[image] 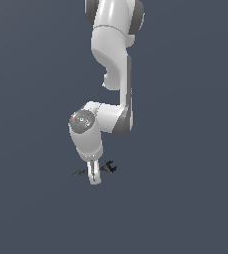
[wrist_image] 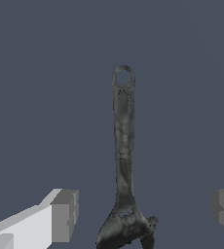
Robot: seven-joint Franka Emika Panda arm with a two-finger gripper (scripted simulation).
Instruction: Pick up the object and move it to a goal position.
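The object, a thin dark grey-black wrench (image: 108, 167), lies flat on the dark floor under the white arm. Its forked jaw end points to the exterior view's right and its handle end pokes out on the left of the fingers. My gripper (image: 94, 176) is lowered over the wrench's middle and hides that part. In the wrist view the wrench (wrist_image: 123, 146) shows all but its jaw tips, which the bottom edge cuts off, with a ring hole at its far end. My gripper (wrist_image: 141, 214) is open, its grey pads (wrist_image: 64, 215) standing wide on either side of the wrench near its jaw end, apart from it.
The flat dark blue-grey floor (image: 185, 208) spreads on all sides. The arm's upper links (image: 113, 59) rise above the gripper. No other object and no goal marker shows.
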